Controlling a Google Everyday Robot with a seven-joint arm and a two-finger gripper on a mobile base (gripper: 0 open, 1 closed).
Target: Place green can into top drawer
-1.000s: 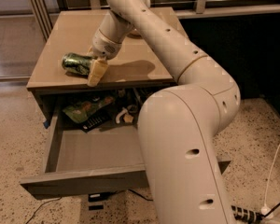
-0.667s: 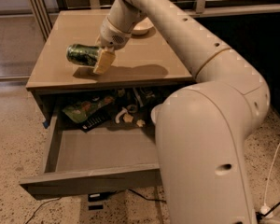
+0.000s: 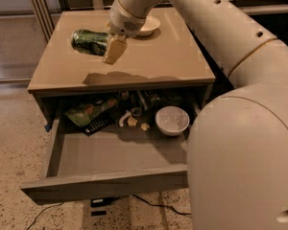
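In the camera view, the claw [image 3: 110,44] hangs over the left rear part of the counter [image 3: 158,61], at the end of a thick white arm [image 3: 206,13] that reaches in from the upper right. It is pinching the green can [image 3: 89,41]. 1 tan finger [image 3: 114,51] crosses the can's right end on the near side; the other finger is hidden behind the can.

The can lies on its side in this grip and sticks out to the left of the claw, so most of its shiny green body is clear of the fingers. It is held above the tan counter, not resting on it. A dark shadow [image 3: 129,78] lies on the surface nearer the front edge. Just behind the claw, a white dish [image 3: 148,27] sits on the counter, partly covered by the wrist.

Below the counter's front edge, the top drawer [image 3: 105,183] stands pulled well out toward the camera, its plain grey front panel lowest in the frame. The near part of the drawer floor is bare. At the back lie a flat green snack bag [image 3: 89,111] on the left, a few small pale bits [image 3: 132,121] in the middle and 1 white bowl [image 3: 172,120] on the right.

The can is above and behind the open drawer, toward its left side. The robot's big white body [image 3: 245,162] fills the lower right and covers the drawer's right end. The cabinet stands on a speckled floor [image 3: 9,143].
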